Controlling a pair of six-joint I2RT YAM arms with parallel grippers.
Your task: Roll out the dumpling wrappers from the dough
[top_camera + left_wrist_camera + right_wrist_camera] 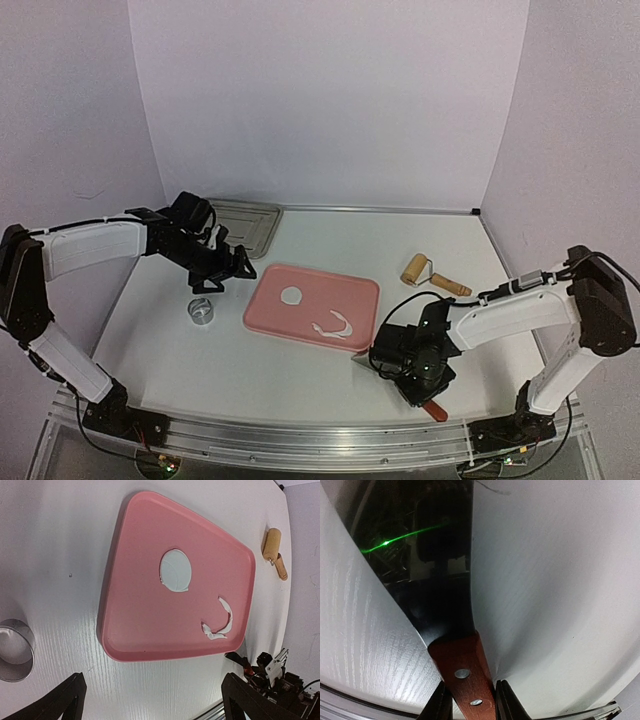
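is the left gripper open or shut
Open. In its wrist view the left gripper has its fingers spread wide apart, with nothing held between them.

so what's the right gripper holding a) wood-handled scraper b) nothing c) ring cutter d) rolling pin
a: the right gripper is shut on the scraper, with a finger on either side of its wooden handle. The rolling pin and ring cutter lie well apart from it.
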